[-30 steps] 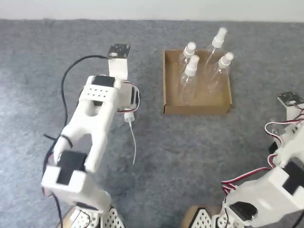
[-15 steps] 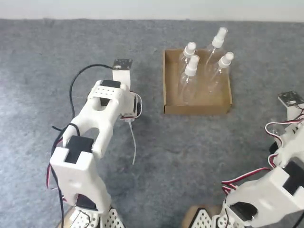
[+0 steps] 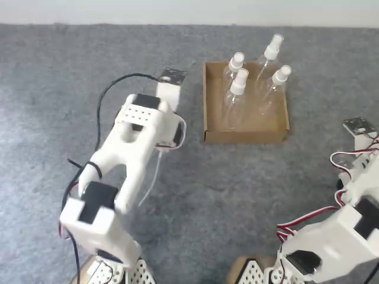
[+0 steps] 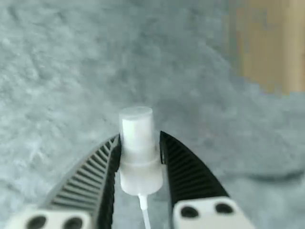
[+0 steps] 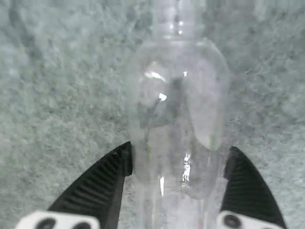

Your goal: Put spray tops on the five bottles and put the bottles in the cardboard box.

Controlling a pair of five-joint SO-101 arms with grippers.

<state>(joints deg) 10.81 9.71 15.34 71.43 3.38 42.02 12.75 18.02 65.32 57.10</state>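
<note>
Shifted since a second ago: left arm (image 3: 127, 160), swung across the grey carpet (image 3: 237, 195) toward the cardboard box (image 3: 246, 135), wrist end now close to the box's near corner; thin dip tube (image 3: 151, 177) carried along beneath it.
Unchanged since then: right arm (image 3: 349, 225), at the lower right edge of the high view; box and its contents.
Left gripper (image 4: 139, 137): pinching a white spray top (image 4: 137, 160) by its collar, one black ribbed finger on each side, cap end pointing away from the wrist, tube trailing back toward the wrist.
Spray top's place: held above the carpet, beside the box, well apart from the right arm's bottle.
Right gripper (image 5: 180, 148): opening around a clear bottle (image 5: 176, 95), fingers on both sides of the body, threaded neck pointing away from the wrist.
Clear bottle's place: over the carpet, outside the box.
Box contents: four bottles (image 3: 235, 100), each with a white spray top on, leaning together.
</note>
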